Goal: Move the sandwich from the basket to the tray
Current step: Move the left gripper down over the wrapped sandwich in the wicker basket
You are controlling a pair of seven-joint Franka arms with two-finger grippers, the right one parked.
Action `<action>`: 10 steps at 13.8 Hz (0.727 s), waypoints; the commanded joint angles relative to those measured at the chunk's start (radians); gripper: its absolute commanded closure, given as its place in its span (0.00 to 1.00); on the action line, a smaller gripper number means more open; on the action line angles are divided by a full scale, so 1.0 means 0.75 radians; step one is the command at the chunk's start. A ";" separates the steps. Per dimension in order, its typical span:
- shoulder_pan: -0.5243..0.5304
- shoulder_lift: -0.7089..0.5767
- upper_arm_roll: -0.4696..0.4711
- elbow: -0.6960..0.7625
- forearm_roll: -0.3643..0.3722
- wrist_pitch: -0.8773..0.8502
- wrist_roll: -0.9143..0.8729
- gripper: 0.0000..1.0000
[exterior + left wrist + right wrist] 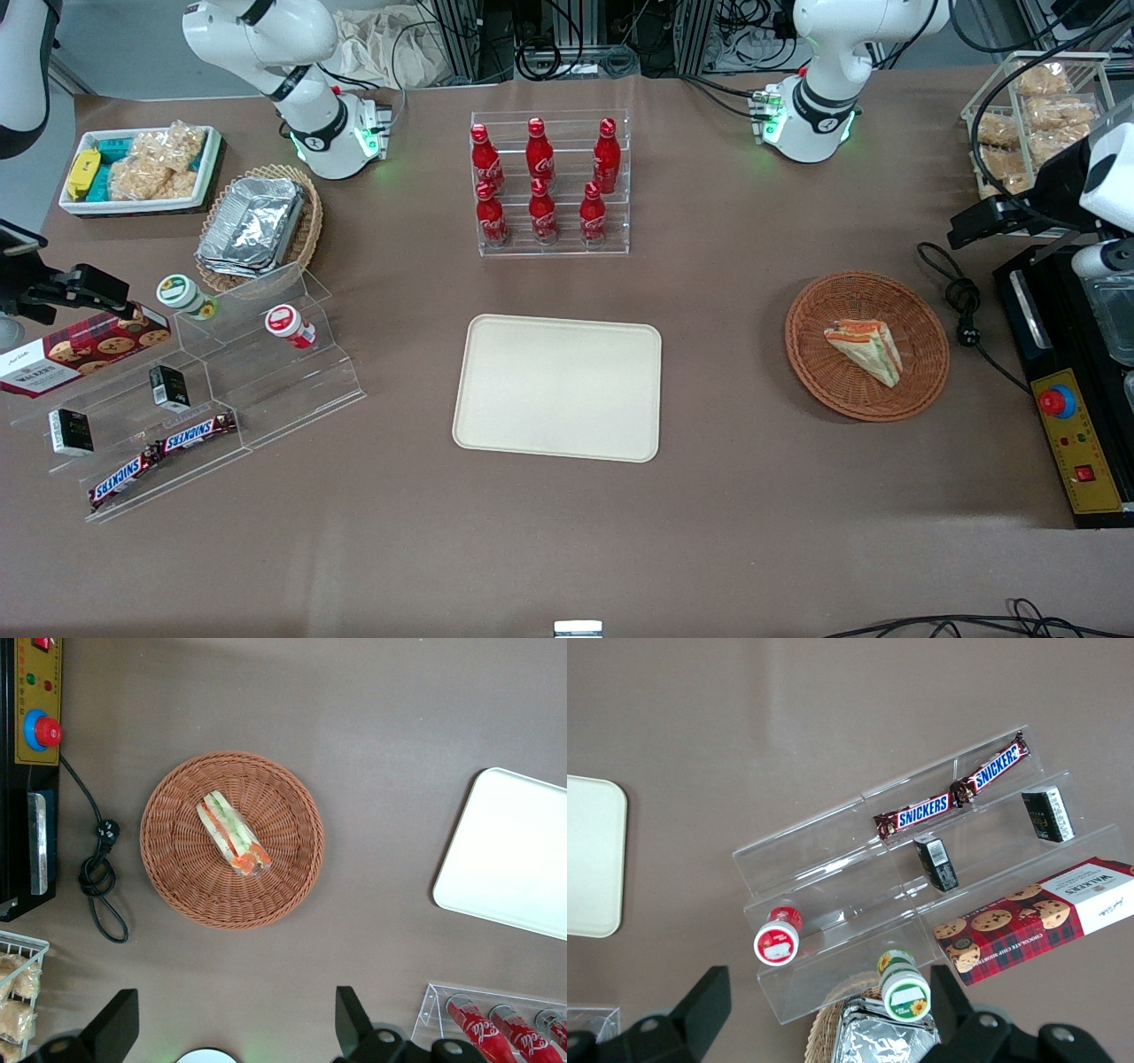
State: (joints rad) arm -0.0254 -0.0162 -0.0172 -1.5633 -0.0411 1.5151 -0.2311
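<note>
Front view: the sandwich (865,350) lies flat in the reddish-brown wicker basket (866,396), toward the working arm's end of the table (753,496). The cream tray (558,387) sits near the table's middle, bare, well apart from the basket, with open table between them. A rack of red cola bottles (542,182) stands farther from the camera than the tray. The left arm's gripper is not clearly seen here; only its dark wrist hardware shows at the frame edge above the black control box (1076,443).

Left wrist view: the gripper (237,1019) hangs high over the table, its two fingers spread wide with nothing between them. The sandwich lies with its filling edge up, roughly central in the basket, not touching the rim. A corner of the tray shows to one side. Judgement: the grasp has not begun; the gripper is offset from the basket and must centre and descend, fingers across the wedge's faces.

Right wrist view: acrylic step shelf (904,904) with Snickers bars (952,793); nothing task-related except the tray's edge.
</note>
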 commanded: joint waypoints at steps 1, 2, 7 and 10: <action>-0.017 0.022 0.015 0.037 0.016 -0.018 0.016 0.00; -0.017 0.030 0.015 0.043 0.016 -0.018 0.016 0.00; -0.005 0.077 0.021 -0.055 0.018 0.045 -0.339 0.00; -0.001 0.075 0.023 -0.299 0.020 0.280 -0.463 0.00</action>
State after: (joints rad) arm -0.0234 0.0534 -0.0042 -1.6690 -0.0373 1.6260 -0.5167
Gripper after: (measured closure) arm 0.000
